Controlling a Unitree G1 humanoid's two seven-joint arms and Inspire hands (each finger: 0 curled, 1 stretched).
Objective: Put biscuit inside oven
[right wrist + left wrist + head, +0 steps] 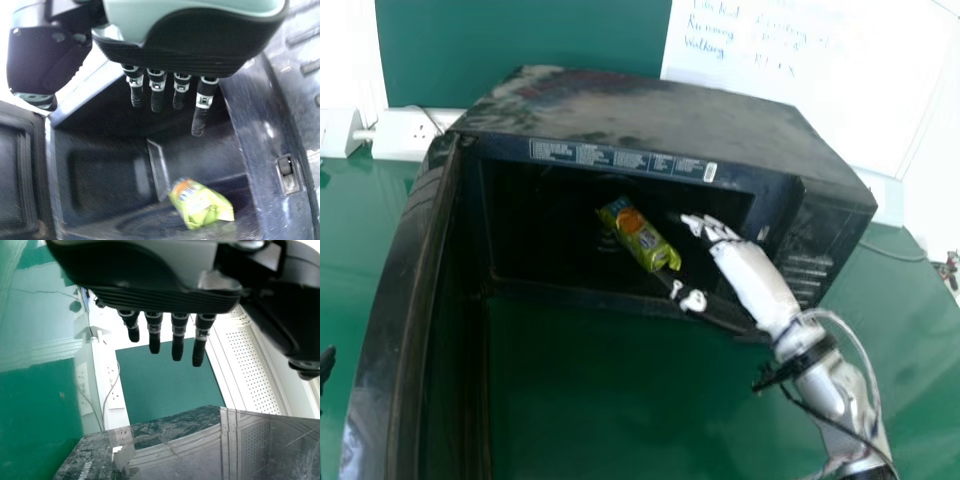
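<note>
- Packet vs. fingers: the yellow-green crinkled plastic biscuit packet (642, 236) lies left of the fingers of the white and black right hand (750, 275), apart from them. Its long axis slants from far left to near right, the near end pointing toward the thumb (692, 300). Gap to the thumb looks small; contact cannot be told.
- Nearer hand: the right, at the right part of the cavity mouth. The black and grey left hand (150, 295) is well apart, outside, on the far side of the open door (200, 440).
- Packet, appearance: slim, glossy, creased, flattened ends; orange patch and some blue toward the far end.
- Packet, location: inside the black box-shaped oven (650, 105), on the cavity floor.
- Fingers: right, straight and spread wide, holding nothing. Left, straight, holding nothing.
- Judgement: placing looks done. Next move probably backs the right hand out toward near right.
- Risk: the thumb may snag the packet's near end and drag it toward the mouth.
</note>
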